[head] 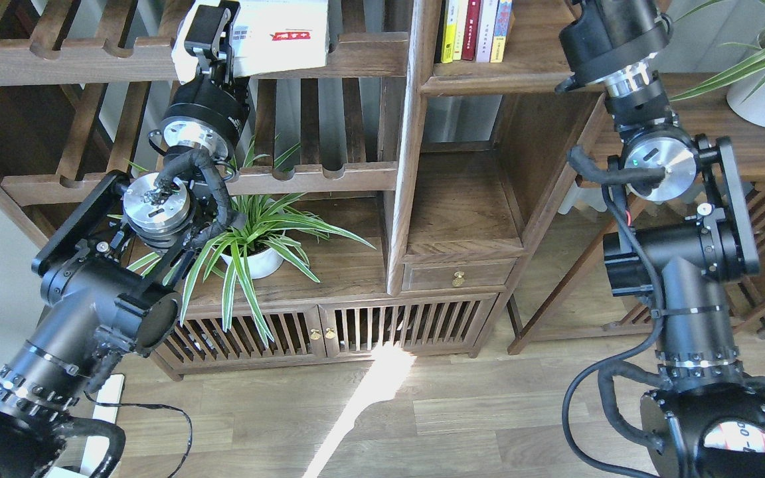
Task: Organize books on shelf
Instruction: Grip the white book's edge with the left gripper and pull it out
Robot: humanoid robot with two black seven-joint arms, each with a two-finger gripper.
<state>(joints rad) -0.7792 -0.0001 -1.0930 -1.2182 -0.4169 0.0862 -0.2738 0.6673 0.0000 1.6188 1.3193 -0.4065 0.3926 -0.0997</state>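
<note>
A thick white book with a red label lies flat on the top slatted rack, upper left. My left gripper reaches up to the book's left end, its fingers apart in front of that end. The narrow dark-brown shelf compartment to the right holds several upright books. My right arm rises past that compartment's right side and leaves the top of the view, so its gripper is out of view. The thin white book with a barcode and the red-orange globe book are out of view.
A lower slatted rack runs under the top one. A potted spider plant stands on the wide plank just right of my left arm. An empty narrow compartment sits above a small drawer. A white plant pot stands far right.
</note>
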